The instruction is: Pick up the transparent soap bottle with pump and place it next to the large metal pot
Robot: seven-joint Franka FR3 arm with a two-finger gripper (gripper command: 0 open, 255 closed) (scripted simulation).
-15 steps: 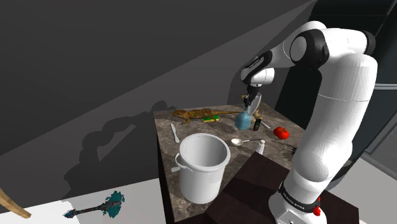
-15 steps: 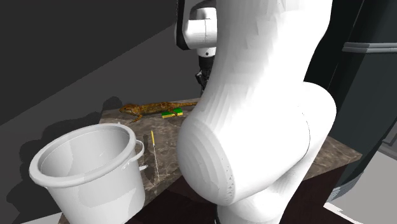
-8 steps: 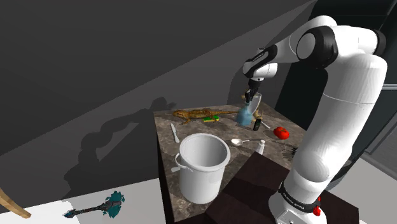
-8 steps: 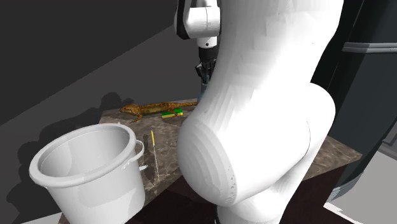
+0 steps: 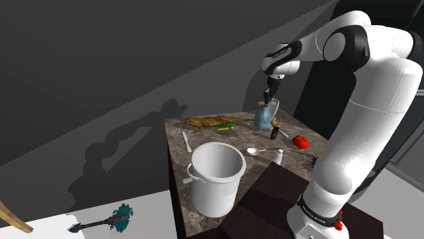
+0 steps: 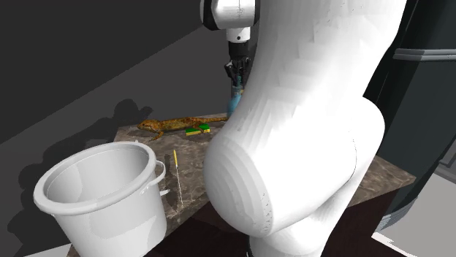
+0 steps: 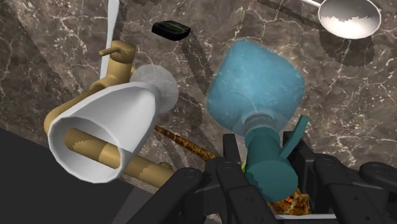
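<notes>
Gripper [image 5: 270, 95] is clamped on the bottle [image 5: 263, 117]: in the wrist view its fingers [image 7: 232, 167] close on the teal pump neck from both sides, w/ the blue see-through body hanging beyond them. Bottle sits tilted over the far part of the counter [image 5: 204, 139], near the shoulder view's right; can't tell if its base touches the marble. Pot [image 5: 217, 175], white, stands at the counter's near edge, well apart from the bottle, approx. between it & the camera. A brown lizard [image 5: 206, 122] lies along the far edge w/ a green-yellow sponge [image 5: 232, 125] just beside it. A spoon [image 5: 257, 151] lies between pot & bottle, a tomato [image 5: 299, 141] further toward the shoulder view's right, a white shaker [image 5: 278, 157] near the spoon. In the wrist view a white goblet [image 7: 105, 137] with a clear foot stands upright just beside the bottle. In the second exterior view the gripper [image 6: 235, 73] hangs above the lizard's [image 6: 174, 124] tail end, bottle [image 6: 234, 101] partly hidden behind the arm, pot [image 6: 102, 191] nearest the camera
</notes>
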